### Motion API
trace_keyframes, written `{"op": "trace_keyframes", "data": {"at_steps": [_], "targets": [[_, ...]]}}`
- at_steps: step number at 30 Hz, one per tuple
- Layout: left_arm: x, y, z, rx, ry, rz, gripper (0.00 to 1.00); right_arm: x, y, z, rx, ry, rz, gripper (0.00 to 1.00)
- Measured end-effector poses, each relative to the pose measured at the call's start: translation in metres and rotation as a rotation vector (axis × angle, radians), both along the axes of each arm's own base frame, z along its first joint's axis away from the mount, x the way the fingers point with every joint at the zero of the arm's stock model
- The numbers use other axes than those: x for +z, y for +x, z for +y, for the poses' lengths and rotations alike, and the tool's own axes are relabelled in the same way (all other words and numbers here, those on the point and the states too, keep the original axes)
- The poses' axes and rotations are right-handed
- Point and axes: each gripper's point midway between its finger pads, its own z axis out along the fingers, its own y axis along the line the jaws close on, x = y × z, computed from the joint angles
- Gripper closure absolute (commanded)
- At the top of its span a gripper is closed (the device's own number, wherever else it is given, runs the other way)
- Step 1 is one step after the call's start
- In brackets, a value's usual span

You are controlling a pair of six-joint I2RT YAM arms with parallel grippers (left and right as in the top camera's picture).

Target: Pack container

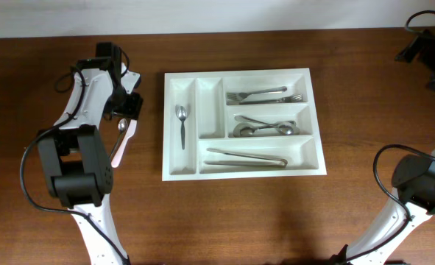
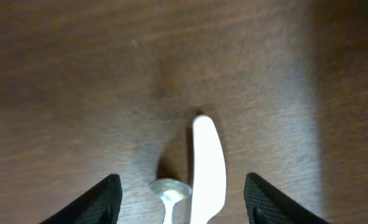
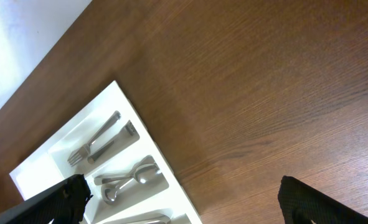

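The white container (image 1: 239, 73) lies mid-table. Its left narrow compartment holds a small spoon (image 1: 181, 121); the second narrow one is empty. The long compartments hold forks (image 1: 265, 96), spoons (image 1: 265, 126) and long metal pieces (image 1: 246, 158). A metal spoon (image 1: 121, 131) and a white plastic knife (image 1: 129, 135) lie side by side on the table left of the container. My left gripper (image 1: 129, 107) hovers over them, open and empty; in the left wrist view both the spoon (image 2: 169, 191) and the knife (image 2: 208, 165) lie between the jaws (image 2: 182, 190). My right gripper (image 1: 425, 46) is open and empty at the far right back.
The right wrist view shows the container's corner (image 3: 116, 93) with forks (image 3: 99, 144) and spoons (image 3: 131, 177) at lower left, and bare brown table under the jaws (image 3: 184, 193). The arm bases stand at the front left and front right.
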Motion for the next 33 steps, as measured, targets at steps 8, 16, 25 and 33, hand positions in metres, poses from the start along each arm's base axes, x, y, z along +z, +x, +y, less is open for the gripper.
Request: {"op": "trace_keyframes", "data": {"at_steps": [8, 16, 25, 33], "targets": [[-0.008, -0.005, 0.010, 0.027, -0.022, 0.015, 0.38, 0.000, 0.000, 0.000, 0.000, 0.000, 0.000, 0.01], [-0.024, -0.010, 0.016, 0.044, -0.029, 0.052, 0.40, 0.000, 0.000, 0.000, 0.000, 0.000, 0.000, 0.01], [-0.030, -0.010, 0.012, 0.041, -0.052, 0.055, 0.46, 0.000, 0.000, 0.000, 0.000, 0.000, 0.000, 0.01], [-0.032, -0.012, 0.005, 0.038, -0.093, 0.070, 0.62, 0.000, 0.000, 0.000, 0.000, 0.000, 0.000, 0.01]]}}
